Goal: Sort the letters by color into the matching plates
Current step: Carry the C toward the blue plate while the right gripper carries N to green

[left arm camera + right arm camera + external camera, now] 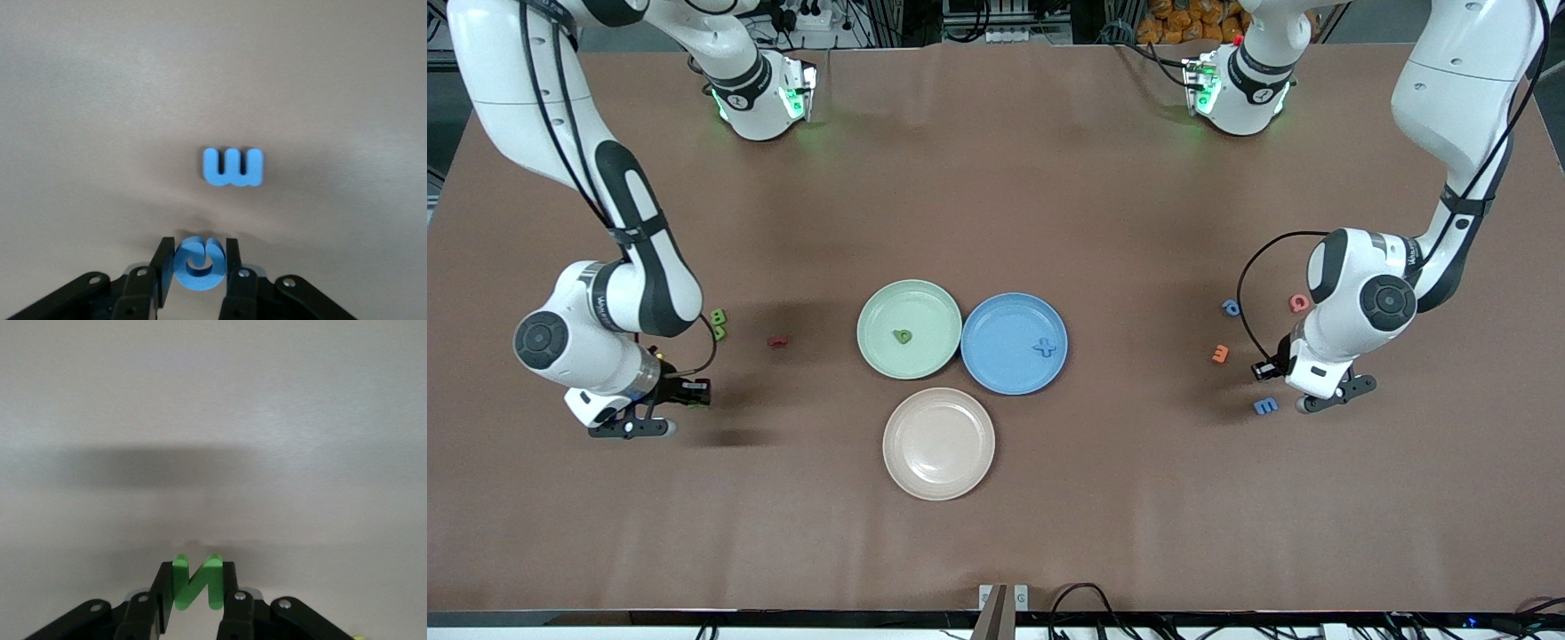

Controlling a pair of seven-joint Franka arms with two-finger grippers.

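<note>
The left gripper (195, 265) was clamped on a round blue letter (197, 264), its fingers (162, 270) pressed to the letter's two sides and only a narrow gap left between them. It sat low over the table (996, 533) at the left arm's end. A second blue letter, an E-shaped one (233, 167), lay at about six o'clock from that gripper in the front view. An orange letter (1220, 354) and a blue ring-shaped letter lay at ten to eleven o'clock of it, and a red letter at about one o'clock.

The right gripper (197, 590) was closed just as tightly on a green N-shaped letter (197, 581), low at the right arm's end. Two more green letters (718, 324) rested at about one o'clock from it, and a dark red letter (778, 340) lay toward two o'clock.

The mint green plate (880, 307) already held one green letter (903, 336), and the blue plate (1005, 311) touching it held a blue cross-shaped piece (1047, 348). A beige plate (938, 443) sat at six o'clock of that pair, empty.

The pinches looked shallow, with only the fingertips on small chunky pieces, so either letter could twist or drop during a fast carry. Because the two target plates touched, both arms arriving together risked a collision over the middle. A loose release near the shared rims could also have landed a letter in the wrong plate.
</note>
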